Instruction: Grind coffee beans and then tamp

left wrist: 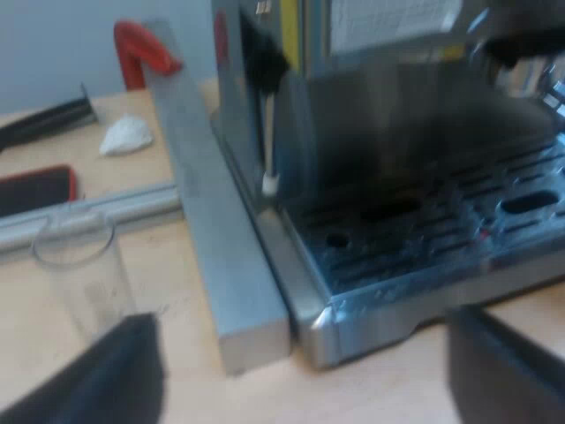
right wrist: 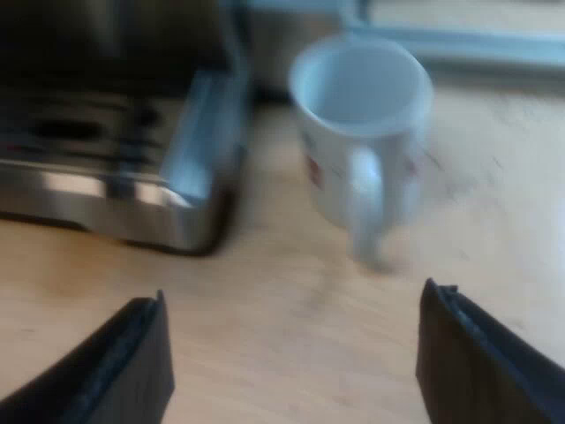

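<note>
Our worktop point(right wrist: 291, 265) carries the espresso machine point(left wrist: 415, 221). The corner of its drip tray sits just before our left claw point(left wrist: 305, 358), which gapes wide and holds nothing. The mug point(right wrist: 362, 124) stands upright just beside the tray, near our right claw point(right wrist: 296, 349), which is equally wide and empty. The measuring glass point(left wrist: 75, 265) stands near the left claw. We judge grinding not yet begun, so next we need a square grip on the holder's handle.

Glossy metal espresso machine point(left wrist: 424, 265), wooden table point(right wrist: 291, 336)
</note>
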Controlling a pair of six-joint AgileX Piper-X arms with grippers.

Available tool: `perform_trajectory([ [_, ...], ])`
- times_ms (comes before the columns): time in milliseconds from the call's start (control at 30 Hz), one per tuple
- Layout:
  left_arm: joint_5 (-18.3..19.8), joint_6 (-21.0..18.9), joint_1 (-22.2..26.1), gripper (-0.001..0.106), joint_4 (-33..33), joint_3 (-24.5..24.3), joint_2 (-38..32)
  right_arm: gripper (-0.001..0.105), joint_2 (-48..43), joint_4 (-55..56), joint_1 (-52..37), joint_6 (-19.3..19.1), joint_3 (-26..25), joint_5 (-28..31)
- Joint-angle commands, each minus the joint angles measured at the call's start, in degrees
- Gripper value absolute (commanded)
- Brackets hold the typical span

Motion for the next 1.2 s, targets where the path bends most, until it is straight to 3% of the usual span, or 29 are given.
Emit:
perform_trajectory([
  [33, 3.33, -0.69, -0.32, 0.079, -1.33, -2.28, 1.75, 0.059, 2.19, 0.98, 3.13, -0.86, -3.67, -0.30],
  [200, 6.06, -1.46, -2.72, 0.075, -2.79, -4.53, 4.23, 0.059, 6.68, 3.37, 6.82, -0.86, -8.30, -3.16],
  [400, 10.52, -1.35, -11.09, 0.075, -3.11, -5.95, 7.56, 0.059, 12.12, 4.54, 10.98, -0.86, -12.40, -8.48],
  [467, 12.41, -1.02, -13.16, 0.075, -3.11, -5.95, 8.35, 0.059, 12.74, 4.54, 11.49, -0.86, -12.64, -9.24],
  [533, 14.78, -0.39, -15.95, 0.075, -3.11, -5.95, 9.49, 0.059, 14.53, 4.42, 13.95, -0.86, -12.73, -14.03],
  [733, 19.33, 3.09, -21.89, 0.075, -3.11, -5.95, 13.73, 0.059, 17.18, 3.50, 19.57, -0.86, -12.73, -14.95],
  [833, 19.74, 5.48, -25.53, 0.075, -3.73, -5.81, 16.22, 0.059, 18.39, 2.84, 23.15, -1.53, -12.73, -12.54],
  [967, 19.98, 6.26, -29.42, 0.075, -9.33, -3.17, 18.16, 0.059, 19.56, 1.58, 27.42, -1.59, -12.73, -9.17],
  [1000, 20.42, 6.26, -30.26, 0.075, -11.49, -1.98, 18.45, 0.059, 20.61, 0.04, 30.99, -0.24, -12.73, -4.68],
  [1133, 21.46, 6.26, -31.35, 0.075, -16.95, 1.75, 18.51, 0.059, 22.72, -2.75, 37.72, 0.02, -12.10, 2.35],
  [1200, 21.66, 6.26, -31.35, 0.075, -18.35, 3.44, 18.62, 0.059, 23.75, -5.51, 41.07, 2.15, -10.93, 5.63],
])
